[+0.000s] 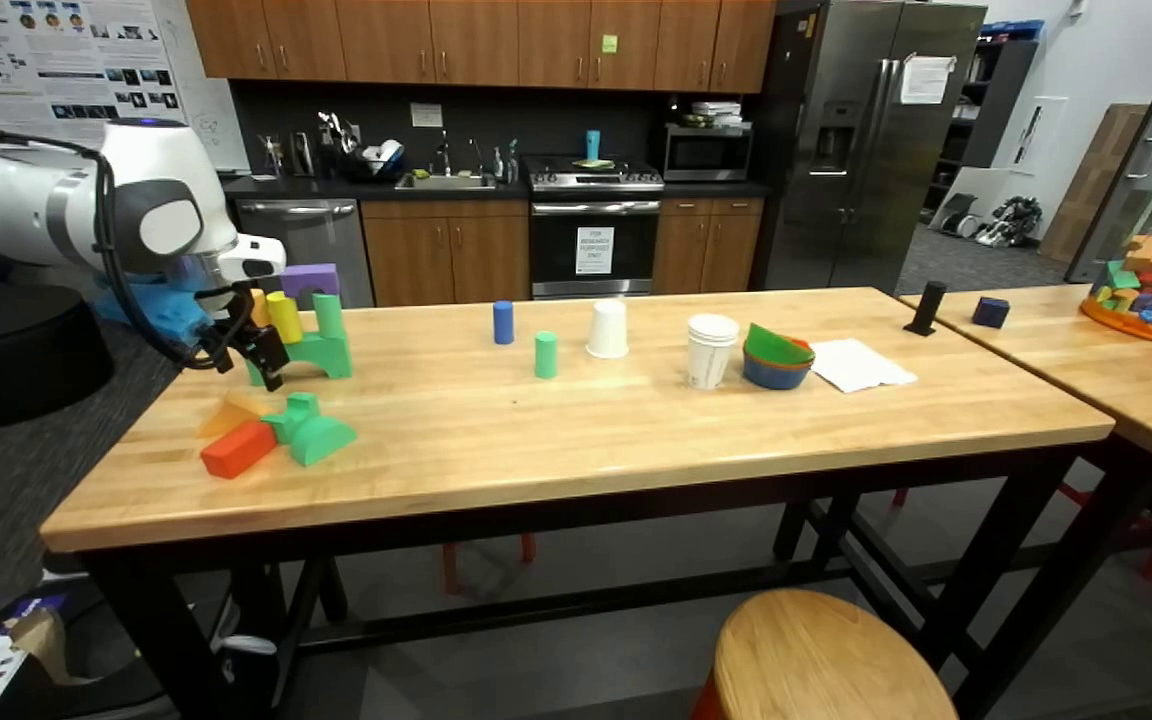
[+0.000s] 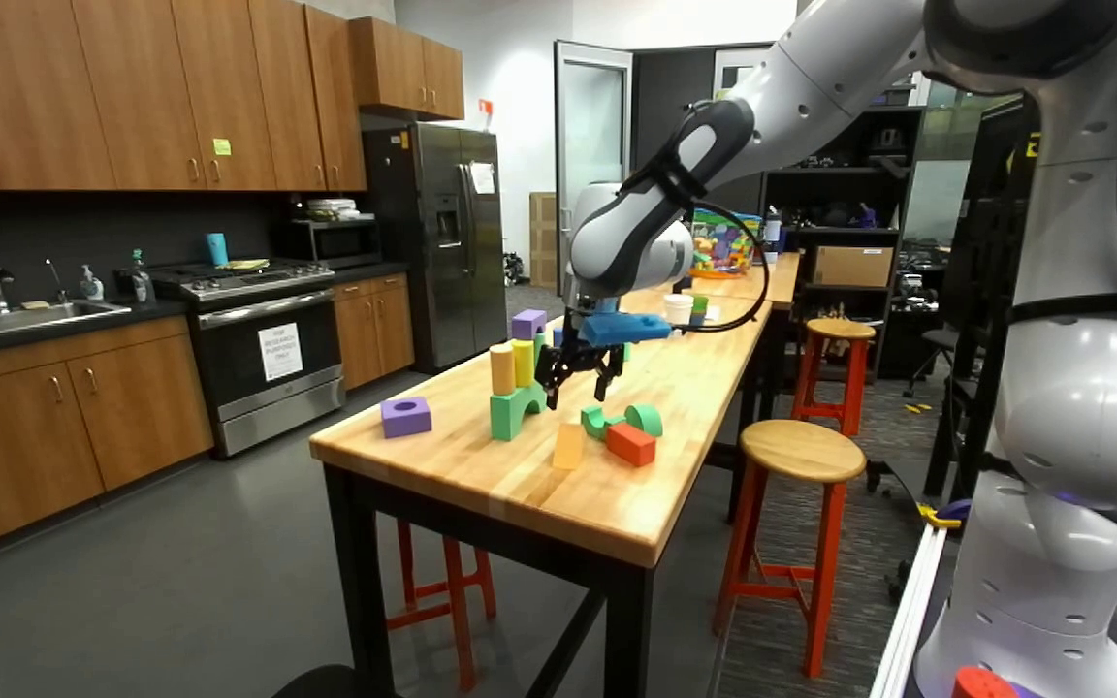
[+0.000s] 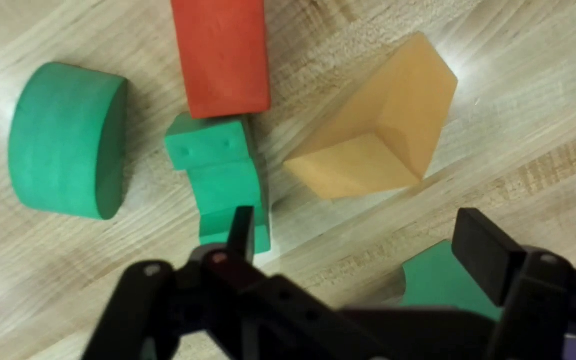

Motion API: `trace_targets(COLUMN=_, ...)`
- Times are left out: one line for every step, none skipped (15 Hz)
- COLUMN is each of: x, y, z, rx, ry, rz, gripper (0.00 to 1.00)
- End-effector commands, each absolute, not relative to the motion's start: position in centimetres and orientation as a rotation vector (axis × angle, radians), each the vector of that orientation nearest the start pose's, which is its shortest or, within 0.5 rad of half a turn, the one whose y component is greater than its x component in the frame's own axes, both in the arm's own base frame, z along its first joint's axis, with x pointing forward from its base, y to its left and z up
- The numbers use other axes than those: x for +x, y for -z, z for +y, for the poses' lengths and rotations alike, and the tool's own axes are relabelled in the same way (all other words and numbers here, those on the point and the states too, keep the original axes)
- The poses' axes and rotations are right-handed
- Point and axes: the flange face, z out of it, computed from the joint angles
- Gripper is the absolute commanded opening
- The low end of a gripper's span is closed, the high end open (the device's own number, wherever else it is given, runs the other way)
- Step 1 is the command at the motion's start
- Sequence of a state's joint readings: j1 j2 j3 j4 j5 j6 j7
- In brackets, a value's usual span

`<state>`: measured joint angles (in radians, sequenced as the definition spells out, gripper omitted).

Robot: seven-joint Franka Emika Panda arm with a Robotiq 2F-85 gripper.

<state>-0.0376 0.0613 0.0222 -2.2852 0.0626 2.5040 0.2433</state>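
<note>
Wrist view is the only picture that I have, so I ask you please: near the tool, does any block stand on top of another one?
Observer: Yes. In an exterior view, an orange cylinder stands upright on a green arch near the tool.
Operator: Thank you. Is there also some block with a hole through it?
Observer: Yes, a purple block with a round hole lies on the table, apart from the green arch.
Operator: And farther along the table, does any cup stand upside down?
Observer: Yes, in an exterior view a white cup stands there with its wider end down.
</note>
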Motion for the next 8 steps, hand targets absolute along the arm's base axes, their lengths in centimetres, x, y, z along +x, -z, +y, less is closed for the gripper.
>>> trace_targets(x=53.8, y=-34.2, z=-2.4, rx=-3.04, ry=0.2, rz=0.459, gripper=1.0)
trace_targets(x=53.7, y=-34.1, z=-2.7, rx=-3.048, ry=0.186, rz=0.445, gripper=1.0)
trace_targets(x=53.7, y=-33.9, z=-2.8, rx=-3.057, ry=0.174, rz=0.426, gripper=1.0)
trace_targets(x=53.5, y=-33.8, z=-2.8, rx=-3.061, ry=0.159, rz=0.397, gripper=1.0)
trace_targets(x=53.4, y=-33.8, z=-2.5, rx=-3.069, ry=0.143, rz=0.341, gripper=1.0)
trace_targets(x=53.2, y=-33.8, z=-2.1, rx=-3.073, ry=0.119, rz=0.26, gripper=1.0)
trace_targets(x=53.1, y=-33.8, z=-1.9, rx=-3.081, ry=0.099, rz=0.195, gripper=1.0)
trace_targets(x=53.0, y=-33.8, z=-1.7, rx=-3.079, ry=0.08, rz=0.119, gripper=1.0)
